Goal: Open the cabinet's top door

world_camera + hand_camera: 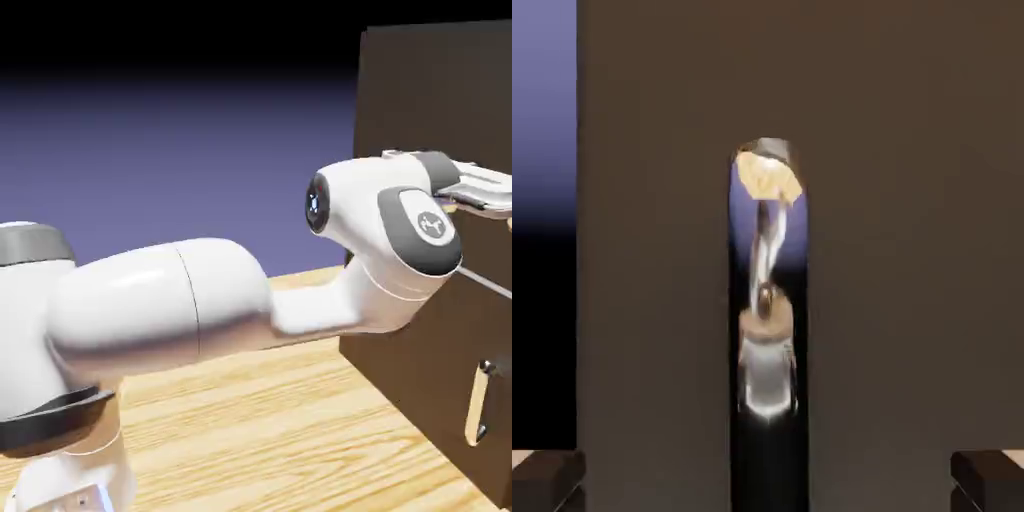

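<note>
Where the gripper (pixel 768 482) opens, handle (pixel 769 330) central.

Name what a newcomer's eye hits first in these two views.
The white arm dominates the exterior view, sweeping from lower left to the dark cabinet at the right. In the hand view, a shiny, mirror-like handle runs up the middle of the dark door, with the open claw's tips at the bottom corners. A silver handle also catches light low on the cabinet's front.
</note>
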